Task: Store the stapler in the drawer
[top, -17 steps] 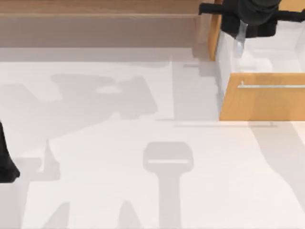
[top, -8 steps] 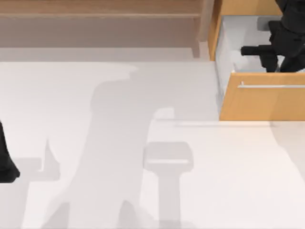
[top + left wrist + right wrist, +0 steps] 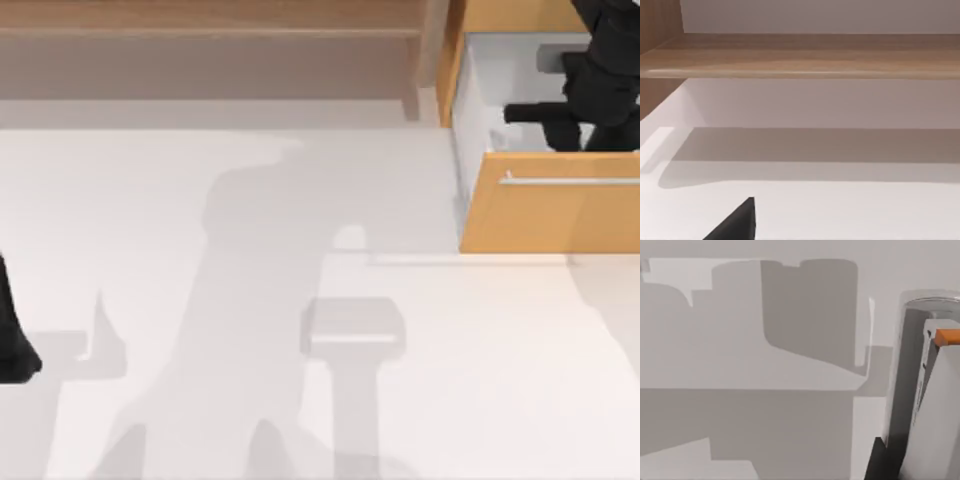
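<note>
Since a second ago the right arm has dropped from the far edge down into the open drawer [image 3: 545, 215], and over the last half second it has barely shifted. The long arm shadow has spread across the middle of the table [image 3: 200, 400].

The table is the largest thing, white and bare apart from shadows. Along its far side runs the brown wooden shelf [image 3: 210, 20], which the left wrist view also shows [image 3: 800, 55]. At the far right stands the drawer, pulled out, its orange-tan front and silver bar handle [image 3: 570, 181] facing near, its white walls behind.

The right gripper [image 3: 575, 125] sits inside the drawer, just behind the front panel. In the right wrist view the stapler [image 3: 927, 390], pale grey with an orange tip, stands close against a gripper finger [image 3: 885, 462] over the drawer's white floor. Whether the fingers clamp it I cannot tell.

The left arm [image 3: 12, 330] is parked at the table's left edge.
</note>
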Controlling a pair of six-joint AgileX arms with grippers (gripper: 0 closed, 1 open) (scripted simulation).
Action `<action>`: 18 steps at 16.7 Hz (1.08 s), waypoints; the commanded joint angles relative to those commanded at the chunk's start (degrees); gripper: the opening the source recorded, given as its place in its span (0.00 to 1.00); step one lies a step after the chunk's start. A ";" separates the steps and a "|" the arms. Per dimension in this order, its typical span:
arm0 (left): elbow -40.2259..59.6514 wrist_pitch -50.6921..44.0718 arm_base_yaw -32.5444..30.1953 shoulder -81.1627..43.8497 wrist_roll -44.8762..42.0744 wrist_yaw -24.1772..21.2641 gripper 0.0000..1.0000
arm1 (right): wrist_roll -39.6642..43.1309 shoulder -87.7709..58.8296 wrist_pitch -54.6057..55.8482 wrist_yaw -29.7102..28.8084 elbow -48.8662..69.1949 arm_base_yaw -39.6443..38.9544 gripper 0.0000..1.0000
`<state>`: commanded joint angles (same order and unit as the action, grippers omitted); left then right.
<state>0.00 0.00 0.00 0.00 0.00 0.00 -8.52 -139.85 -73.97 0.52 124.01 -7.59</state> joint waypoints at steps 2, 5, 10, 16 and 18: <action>0.00 0.00 0.00 0.00 0.00 0.00 1.00 | 0.02 -0.04 0.50 0.03 -0.45 0.05 0.00; 0.00 0.00 0.00 0.00 0.00 0.00 1.00 | 0.06 -0.10 1.23 0.07 -1.14 0.13 0.00; 0.00 0.00 0.00 0.00 0.00 0.00 1.00 | 0.07 -0.18 1.64 0.11 -1.49 0.19 0.00; 0.00 0.00 0.00 0.00 0.00 0.00 1.00 | 0.07 -0.18 1.64 0.11 -1.49 0.19 0.45; 0.00 0.00 0.00 0.00 0.00 0.00 1.00 | 0.07 -0.18 1.64 0.11 -1.49 0.19 0.60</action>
<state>0.00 0.00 0.00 0.00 0.00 0.00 -8.44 -140.03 -72.33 0.63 122.52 -7.40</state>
